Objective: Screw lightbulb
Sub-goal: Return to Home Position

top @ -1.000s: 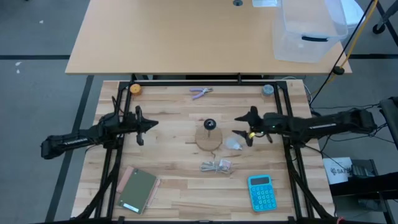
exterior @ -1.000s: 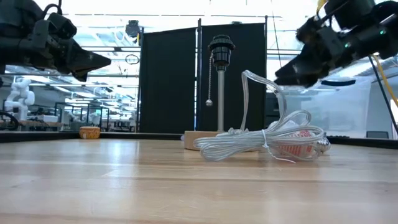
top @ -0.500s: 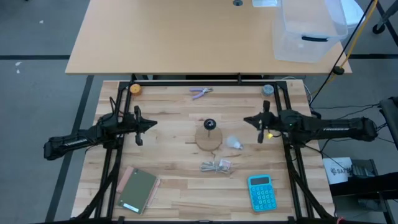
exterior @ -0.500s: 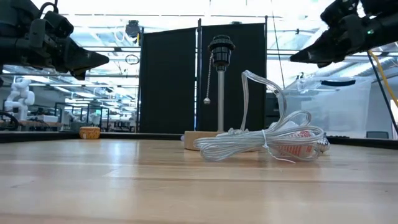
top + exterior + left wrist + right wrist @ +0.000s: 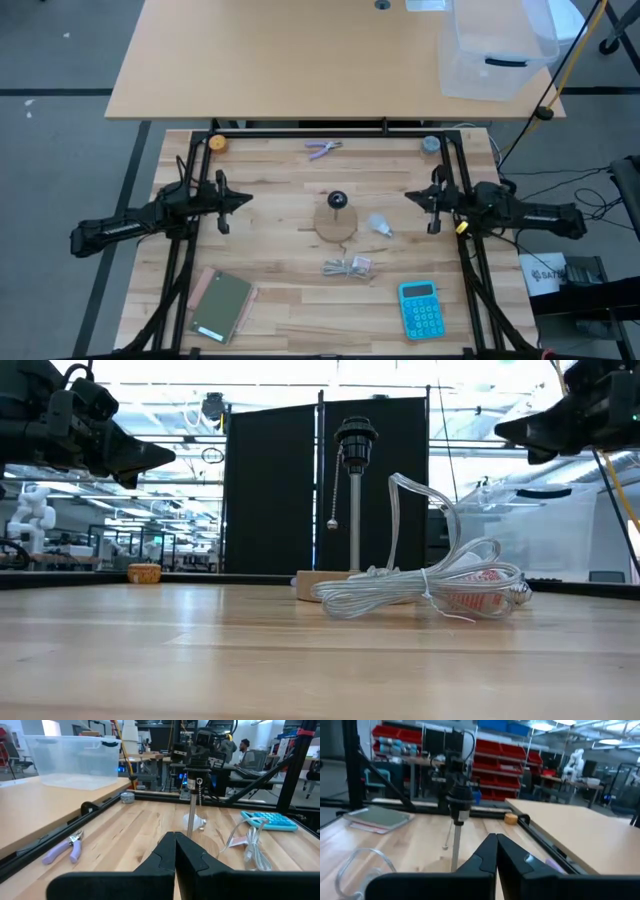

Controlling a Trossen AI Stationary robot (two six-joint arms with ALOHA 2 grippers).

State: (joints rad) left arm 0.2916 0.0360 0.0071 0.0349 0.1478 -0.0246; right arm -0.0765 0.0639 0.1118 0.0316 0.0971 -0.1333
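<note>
The lightbulb (image 5: 378,226), small and whitish, lies on its side on the table just right of the socket's wooden disc base (image 5: 336,226); it also shows behind the post in the left wrist view (image 5: 200,824). The black socket (image 5: 337,203) stands upright on a thin post (image 5: 355,435). My left gripper (image 5: 243,198) hovers shut at the table's left side, pointing level toward the socket. My right gripper (image 5: 409,196) hovers shut at the right side, also level, a short way right of the bulb. Neither holds anything.
A coiled clear cord (image 5: 347,267) lies near the base's front. A blue calculator (image 5: 420,308) sits at the near right and a notebook (image 5: 222,303) at the near left. Purple pliers (image 5: 322,149) lie at the far edge. A clear bin (image 5: 495,45) stands on the table beyond.
My right gripper has drawn back from the lightbulb toward the table's right edge, risen a little, levelled out, and shut its fingers on nothing. The lightbulb stays lying on the table beside the base.
</note>
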